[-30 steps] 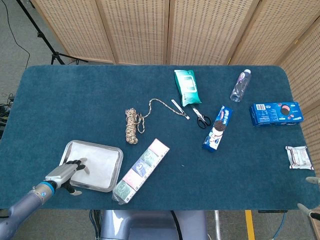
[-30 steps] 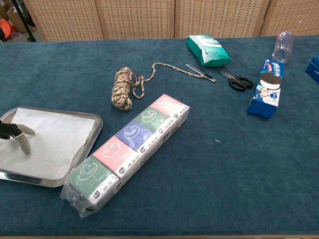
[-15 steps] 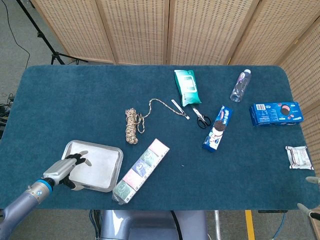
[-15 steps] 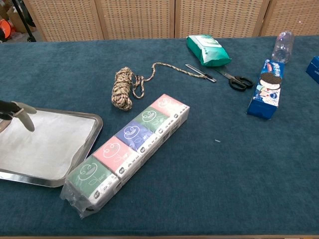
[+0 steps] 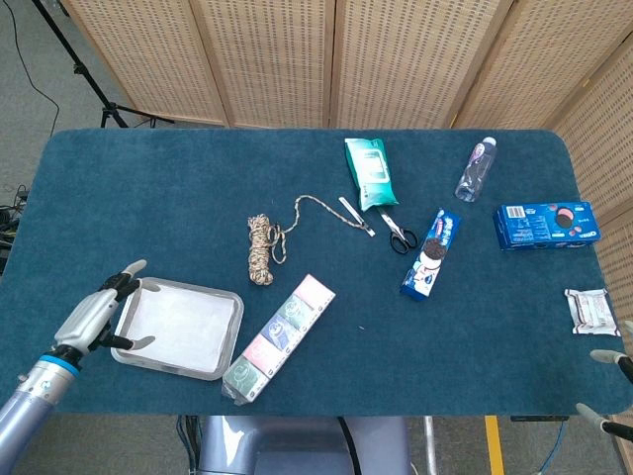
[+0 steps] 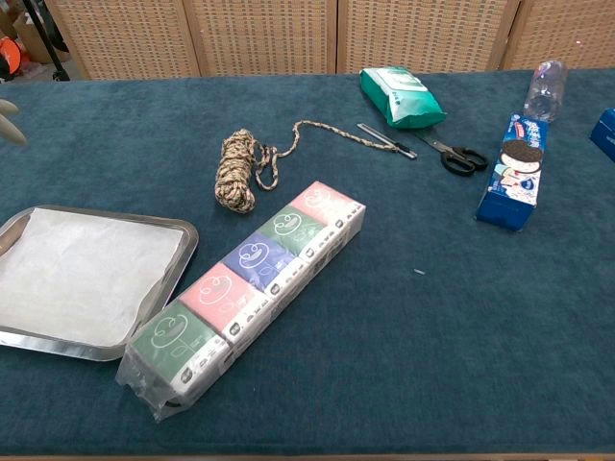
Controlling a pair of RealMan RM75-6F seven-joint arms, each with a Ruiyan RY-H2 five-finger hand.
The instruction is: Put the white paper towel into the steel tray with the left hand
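The towel [image 6: 82,274], a thin white sheet with a slightly crinkled edge, lies flat inside the tray [image 6: 183,252] at the table's [image 5: 148,198] near left corner. The left hand [image 5: 94,315] hangs just beyond the tray's left rim, apart from the towel; its fingers are spread and hold nothing. In the chest view only a pale fingertip shows at the left edge. The tray is shallow, shiny steel, rectangular with rounded corners.

Just right of the tray lies a long pack of tissues [image 6: 248,293] in clear plastic, with red, blue and green faces, set on a slant. The right hand [image 5: 611,388] shows only fingertips at the head view's lower right corner; how far it is open cannot be told. Near it lies a small white packet [image 5: 591,311].

Farther back sits a coil of speckled rope [image 6: 238,169] with a loose tail. Beyond are a blue biscuit box [image 6: 516,170], black-handled scissors [image 6: 452,153], a green soft pack [image 6: 401,96], a clear bottle [image 6: 545,88] and another blue box [image 5: 547,225]. The table is covered in dark teal felt.
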